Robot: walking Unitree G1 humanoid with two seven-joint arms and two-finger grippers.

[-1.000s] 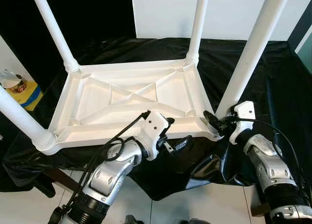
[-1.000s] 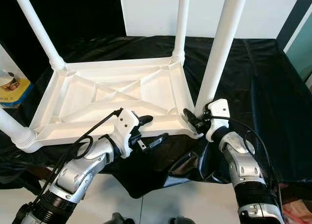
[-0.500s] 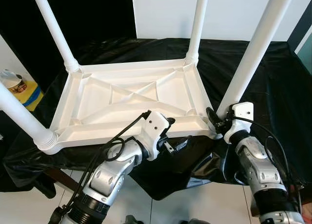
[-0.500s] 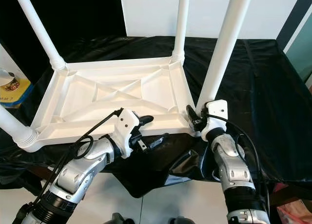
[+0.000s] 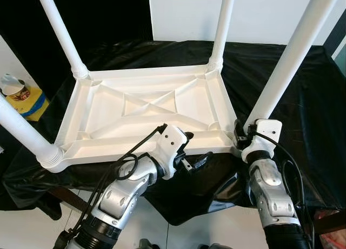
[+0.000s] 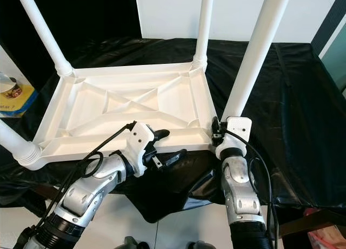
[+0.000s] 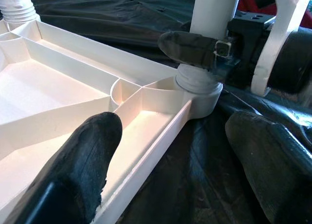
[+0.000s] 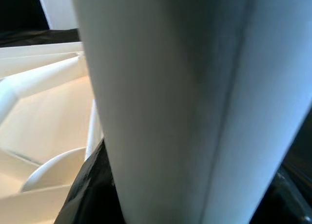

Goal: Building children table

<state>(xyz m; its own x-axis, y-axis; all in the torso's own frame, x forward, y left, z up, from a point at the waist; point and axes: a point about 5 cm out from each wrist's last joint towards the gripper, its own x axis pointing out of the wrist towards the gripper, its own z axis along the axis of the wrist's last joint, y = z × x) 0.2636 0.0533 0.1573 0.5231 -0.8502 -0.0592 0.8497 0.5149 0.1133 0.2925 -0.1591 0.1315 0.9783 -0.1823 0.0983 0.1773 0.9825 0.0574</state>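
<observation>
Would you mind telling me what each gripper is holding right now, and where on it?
The right gripper clasps the near-right table leg at its base; the left gripper, open, holds nothing.

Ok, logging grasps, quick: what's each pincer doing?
Left pincer: open, straddling the tabletop's near rim.
Right pincer: around the near-right leg; closure unclear.

Head views: bright, even light, sharp throughout, no motion blur. White table (image 5: 146, 105) near overexposed, with soft shadows in its ribs. Black sheet (image 5: 303, 97) showed glossy highlights along its creases; the far left corner was very dark. Straight legs leaned outward toward the frame edges. Left wrist view: warm cast, the near fingers (image 7: 87, 156) soft, the middle distance sharp. Right wrist view: the leg (image 8: 185, 102) very close, out of focus, shaded grey.
</observation>
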